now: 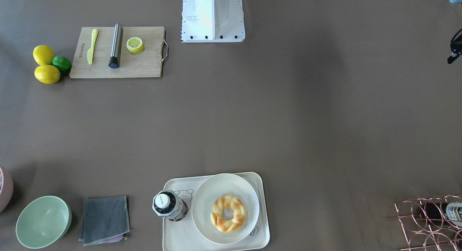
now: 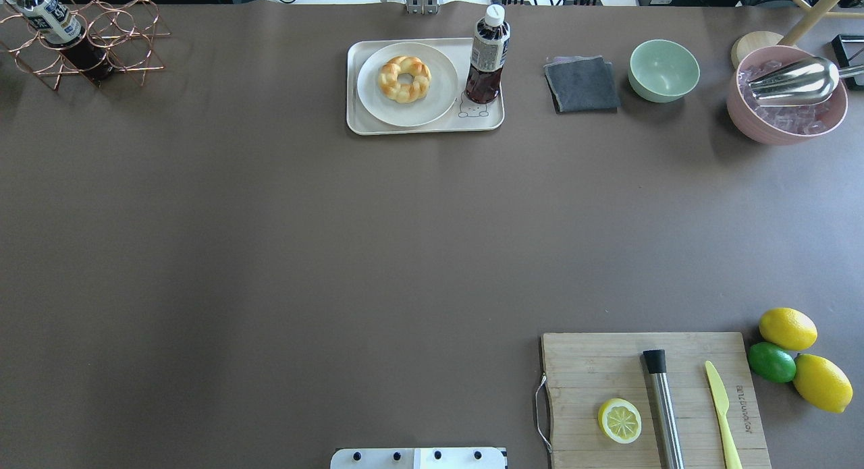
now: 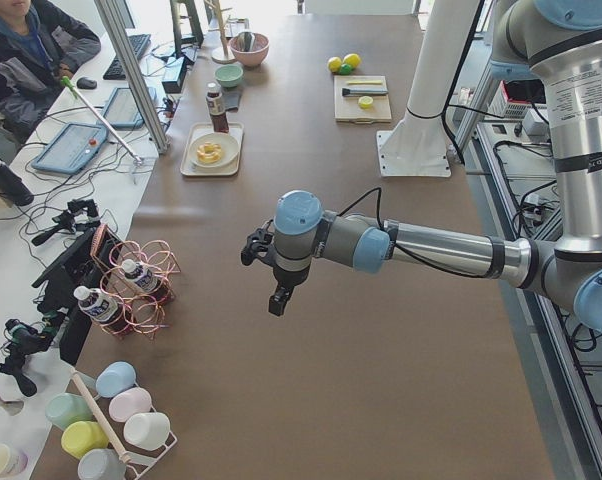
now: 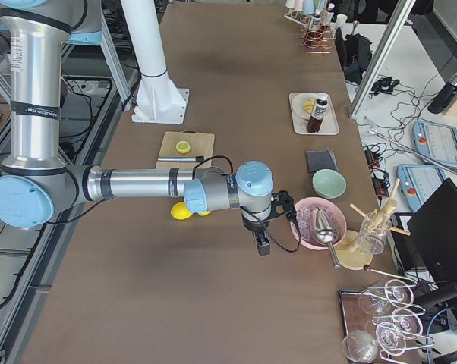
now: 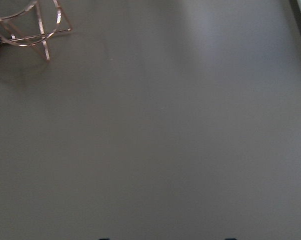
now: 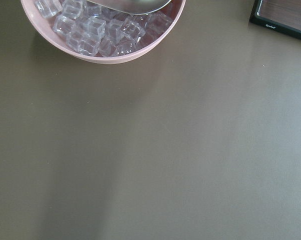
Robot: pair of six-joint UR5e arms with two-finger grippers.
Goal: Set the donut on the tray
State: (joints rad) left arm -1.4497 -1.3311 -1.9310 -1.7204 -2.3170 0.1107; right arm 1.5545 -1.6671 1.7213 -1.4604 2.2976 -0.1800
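Note:
The donut (image 1: 228, 213), a golden braided ring, lies on a round white plate (image 1: 216, 186) that sits on the cream tray (image 1: 180, 236) at the table's far edge from the robot. It also shows in the overhead view (image 2: 404, 79) on the tray (image 2: 487, 120). My left gripper (image 3: 278, 300) hangs over bare table far from the tray; two dark fingertips sit wide apart at the bottom edge of the left wrist view. My right gripper (image 4: 262, 244) hangs near a pink ice bowl (image 4: 317, 224); it is wide open. Both hold nothing.
A dark drink bottle (image 2: 487, 57) stands on the tray beside the plate. A grey cloth (image 2: 582, 84), green bowl (image 2: 664, 69) and pink ice bowl (image 2: 786, 94) lie along the far edge. A copper wire rack (image 2: 81, 37) stands far left. A cutting board (image 2: 655, 401) with lemon half, lemons and a lime (image 2: 771, 362) is near right.

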